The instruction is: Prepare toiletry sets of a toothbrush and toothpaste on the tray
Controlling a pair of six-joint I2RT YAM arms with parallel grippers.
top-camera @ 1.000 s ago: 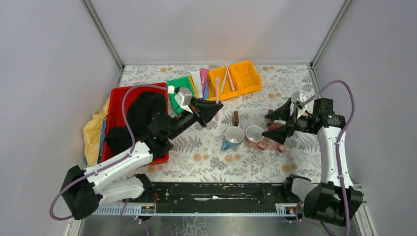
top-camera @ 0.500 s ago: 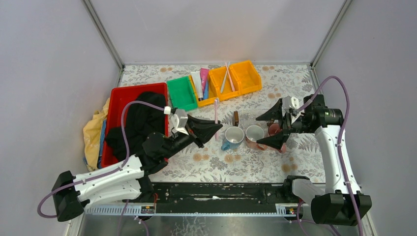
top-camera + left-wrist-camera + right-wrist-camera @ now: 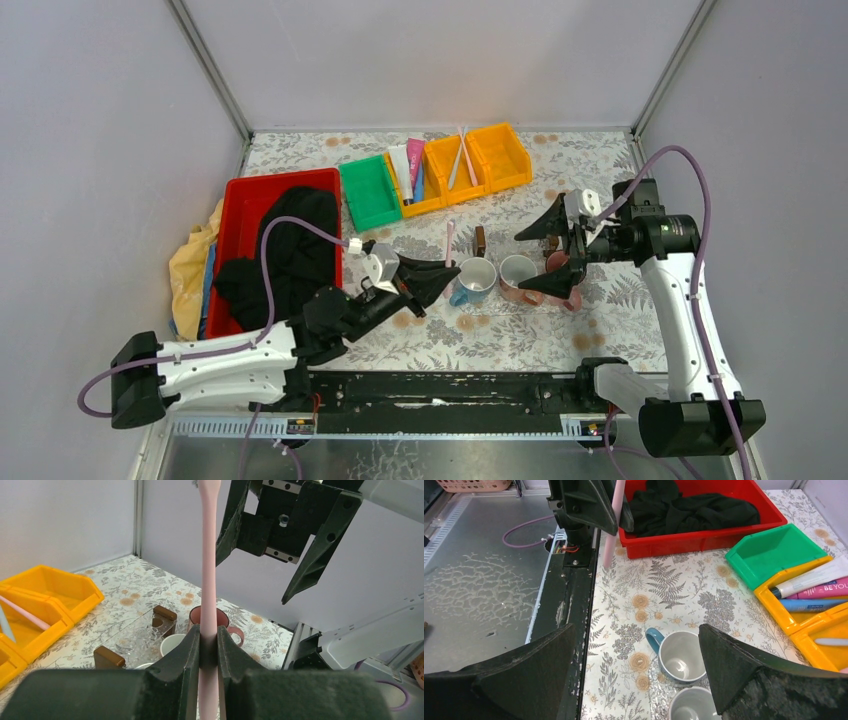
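While the mugs look empty as far as the pictures show, the work is barely begun, and I judge no set finished. Nearest the bases, the left jaws are pressed onto the shaft of a pink toothbrush [image 3: 208, 580], pinching it upright in the air. Its lower end hangs over the flowered surface [image 3: 500, 335], just left of the blue mug [image 3: 474, 279]. Off to the left, a red bin [image 3: 235, 200] holds black cloth [image 3: 290, 240]. Beside the blue mug stands a pink mug [image 3: 517, 275], and a third mug [image 3: 558, 263] shows partly behind the right arm. They seem to sit on a clear tray [image 3: 131, 639], with a small brown block [image 3: 480, 240] at its edge. Above the pink mugs hang the right jaws, spread wide and holding nothing. Farther back, a yellow bin [image 3: 437, 165] holds two more toothbrushes [image 3: 458, 160]. Three toothpaste tubes [image 3: 414, 160] lie untouched beside an empty green bin [image 3: 368, 192]. Left to do, by my reckoning — seat this brush, then bring every tube and both other brushes.
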